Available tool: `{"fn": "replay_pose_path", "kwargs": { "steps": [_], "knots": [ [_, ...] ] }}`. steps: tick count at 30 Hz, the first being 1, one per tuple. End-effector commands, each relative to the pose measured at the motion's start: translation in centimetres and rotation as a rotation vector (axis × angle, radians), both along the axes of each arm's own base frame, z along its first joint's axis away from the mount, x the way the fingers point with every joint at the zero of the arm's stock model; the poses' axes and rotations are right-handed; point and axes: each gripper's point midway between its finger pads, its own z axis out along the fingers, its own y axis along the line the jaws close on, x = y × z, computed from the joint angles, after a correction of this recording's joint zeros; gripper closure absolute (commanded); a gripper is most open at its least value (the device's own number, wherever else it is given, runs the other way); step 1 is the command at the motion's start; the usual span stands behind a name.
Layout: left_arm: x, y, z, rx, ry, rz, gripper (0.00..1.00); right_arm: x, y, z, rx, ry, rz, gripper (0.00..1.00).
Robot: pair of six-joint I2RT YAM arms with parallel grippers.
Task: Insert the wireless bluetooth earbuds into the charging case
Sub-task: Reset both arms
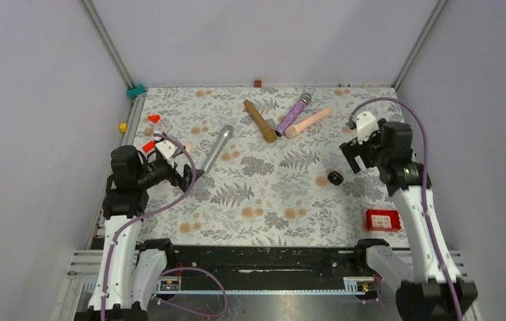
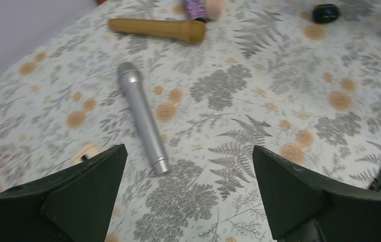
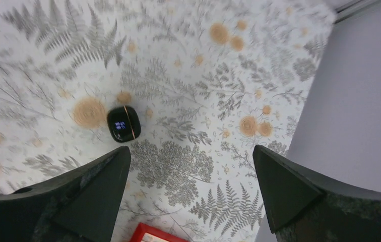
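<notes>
The charging case (image 1: 334, 177) is a small round black pebble with a thin orange seam and a lit blue display. It lies shut on the floral table, right of the middle, and also shows as the case (image 3: 123, 124) in the right wrist view and the case (image 2: 325, 12) far off in the left wrist view. The earbuds are out of view. My right gripper (image 1: 350, 156) (image 3: 191, 148) hangs open just beside and above the case, apart from it, with nothing between its fingers. My left gripper (image 1: 187, 178) (image 2: 188, 148) is open and empty at the left, near a silver microphone's tail.
A silver microphone (image 1: 217, 148) (image 2: 142, 123) lies left of centre. Brown (image 1: 260, 120) (image 2: 158, 28), purple glitter (image 1: 293, 114) and pink (image 1: 308, 122) microphones lie at the back. A red box (image 1: 382, 219) (image 3: 150, 234) sits near the right front. Small red pieces (image 1: 154, 118) lie far left. Grey walls close in on both sides.
</notes>
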Motion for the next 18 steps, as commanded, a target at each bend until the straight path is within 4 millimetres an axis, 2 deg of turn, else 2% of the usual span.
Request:
{"fn": "replay_pose_path", "kwargs": {
  "steps": [1, 4, 7, 11, 14, 18],
  "knots": [
    [1.2, 3.8, 6.1, -0.019, -0.125, 0.312, 0.01, -3.3, 1.5, 4.9, 0.237, -0.209, -0.112, 0.01],
    [0.1, 6.5, 9.1, 0.0, -0.182, 0.495, 0.02, -6.3, 3.6, 8.6, 0.39, -0.371, -0.042, 0.01],
    [-1.4, 9.0, 10.9, 0.007, -0.24, 0.649, 0.01, -9.8, 4.9, 12.1, 0.535, -0.489, -0.016, 0.0],
    [-4.3, 9.7, 12.4, -0.04, -0.277, 0.724, 0.01, -13.9, 5.5, 15.4, 0.643, -0.53, -0.027, 0.01],
    [-6.8, 9.4, 13.2, -0.085, -0.318, 0.726, 0.01, -16.2, 5.3, 16.4, 0.661, -0.586, -0.021, 0.01],
    [-8.9, 8.7, 12.7, -0.097, -0.376, 0.697, 0.01, -17.5, 5.2, 15.9, 0.631, -0.633, 0.004, 0.01]
  ]
}}
